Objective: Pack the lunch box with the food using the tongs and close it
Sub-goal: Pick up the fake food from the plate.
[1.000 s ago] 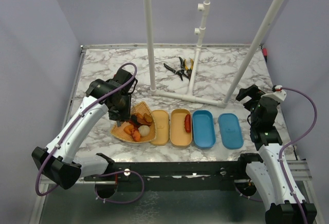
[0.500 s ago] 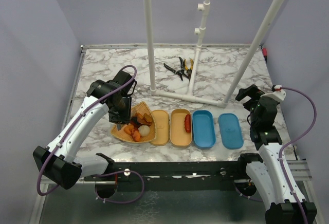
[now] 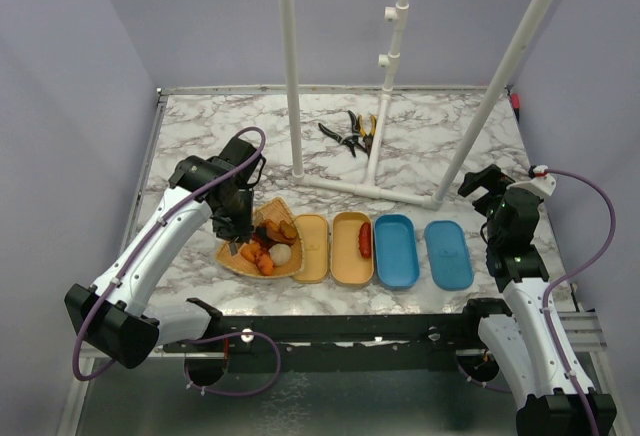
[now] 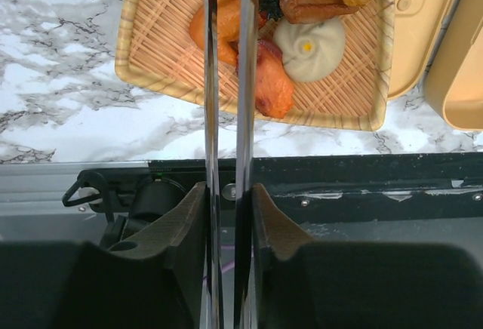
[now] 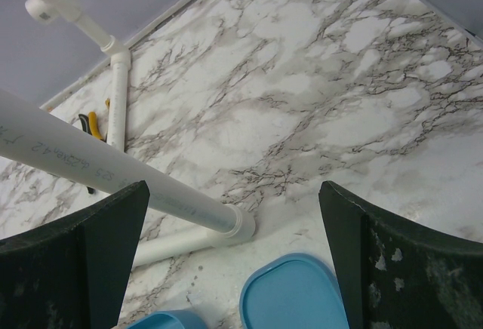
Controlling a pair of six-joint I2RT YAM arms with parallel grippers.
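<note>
**Tongs held over the woven tray by the left gripper**

The left gripper [image 4: 229, 219] pinches the tongs [image 4: 244, 118] by their two arms and squeezes them nearly parallel. Held this way, finger pressure works the tips. The tongs reach over the woven tray [image 4: 162, 50], across an orange piece [image 4: 219, 27] that sits beside a red piece [image 4: 270, 87] and the beige ball [image 4: 309, 38]. The aim is probably to lift the next item of food.

The tips are cut off at the picture edge, so it cannot be told whether they hold anything.

Just right of the tray lie the tan lunch box halves [image 3: 311, 248], one carrying a red sausage [image 3: 365, 240], then the blue halves [image 3: 396, 251]. Well right of the tray, the right gripper [image 5: 241, 261] hangs spread and empty. The pliers [image 3: 350, 134] lie beyond the tray.
</note>
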